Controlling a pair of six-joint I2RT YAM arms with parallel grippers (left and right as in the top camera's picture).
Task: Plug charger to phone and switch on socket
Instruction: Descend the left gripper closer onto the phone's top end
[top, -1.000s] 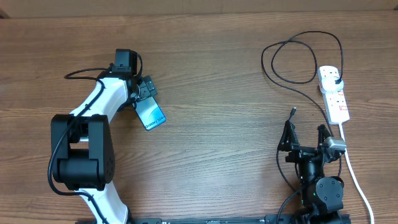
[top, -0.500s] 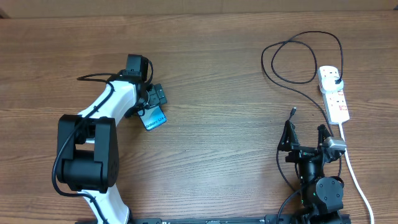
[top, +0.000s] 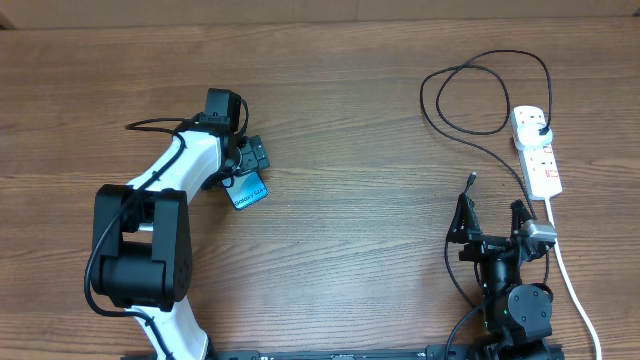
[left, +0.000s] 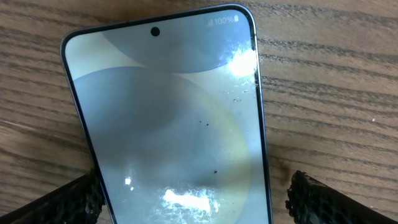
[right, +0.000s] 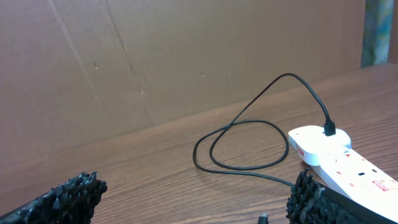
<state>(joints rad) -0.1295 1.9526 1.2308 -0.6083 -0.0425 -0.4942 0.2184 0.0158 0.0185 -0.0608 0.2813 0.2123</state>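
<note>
Overhead cam: even light from above, prob ceiling lamps, nothing harsh. There's only a soft shadow hugging my left arm (top: 180, 165) on the wooden table (top: 350, 150). Pic is sharp corner to corner, colours a bit warm.

Left wrist cam: the phone (left: 168, 118) screen looks washed-out grey w/ white glare blobs, the biggest at its upper right edge and another near the bottom. Dust specks show on the glass. My left fingertips (left: 68, 199) are soft, too close to focus.

Right wrist cam: dimmer, brownish, flat light on the cardboard wall (right: 186, 62). My right fingertips (right: 59, 199) are sharp, the socket (right: 339, 158) is bright white and nearly blown out, and the charger (right: 329, 128) is crisp.
</note>
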